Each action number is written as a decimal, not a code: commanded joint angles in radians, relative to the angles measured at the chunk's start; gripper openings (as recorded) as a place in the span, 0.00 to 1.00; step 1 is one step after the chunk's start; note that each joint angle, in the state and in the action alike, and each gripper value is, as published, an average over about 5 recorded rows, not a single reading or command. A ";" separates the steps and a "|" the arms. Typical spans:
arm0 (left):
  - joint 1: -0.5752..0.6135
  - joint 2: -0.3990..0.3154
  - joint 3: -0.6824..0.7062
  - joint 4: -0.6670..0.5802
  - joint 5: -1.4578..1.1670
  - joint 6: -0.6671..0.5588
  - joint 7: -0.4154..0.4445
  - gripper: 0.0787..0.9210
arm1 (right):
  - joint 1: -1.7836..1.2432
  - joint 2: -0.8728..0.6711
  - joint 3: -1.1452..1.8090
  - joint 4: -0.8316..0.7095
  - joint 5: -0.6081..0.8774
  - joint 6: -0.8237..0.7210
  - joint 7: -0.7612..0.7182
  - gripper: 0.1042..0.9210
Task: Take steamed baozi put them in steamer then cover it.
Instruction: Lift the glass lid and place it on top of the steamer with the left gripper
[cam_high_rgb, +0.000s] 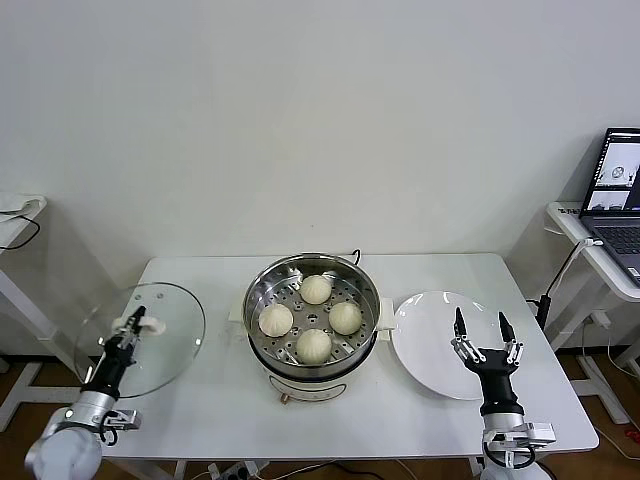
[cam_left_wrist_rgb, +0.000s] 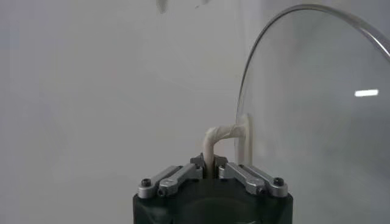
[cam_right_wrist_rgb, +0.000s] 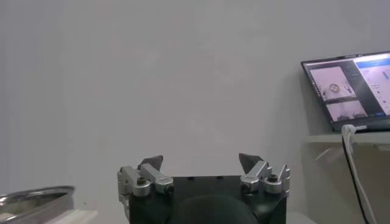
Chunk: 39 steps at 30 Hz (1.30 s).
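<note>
Left tool (cam_high_rgb: 132, 326) clamps the cover (cam_high_rgb: 165, 350) by its handle (cam_left_wrist_rgb: 214, 141). Right tool (cam_high_rgb: 484, 335) hovers open above the plate (cam_high_rgb: 425, 335). Risk: glass swings and strikes the steamer (cam_high_rgb: 262, 290) rim.

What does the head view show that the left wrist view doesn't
Only the head view shows the steamer with four buns, the white plate and the open right tool. Only the left wrist view shows close up the left tool shut on the lid's handle. Both show the glass lid held by that tool.
</note>
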 joint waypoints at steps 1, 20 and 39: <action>0.170 0.135 0.131 -0.449 -0.290 0.398 0.229 0.13 | -0.003 0.000 0.000 0.007 0.001 0.003 -0.001 0.88; -0.099 0.366 0.762 -0.572 -0.372 0.839 0.245 0.13 | -0.025 0.015 0.025 0.022 -0.011 0.011 -0.003 0.88; -0.249 0.341 1.037 -0.543 -0.280 0.971 0.302 0.13 | -0.025 0.029 0.030 0.008 -0.029 0.011 -0.001 0.88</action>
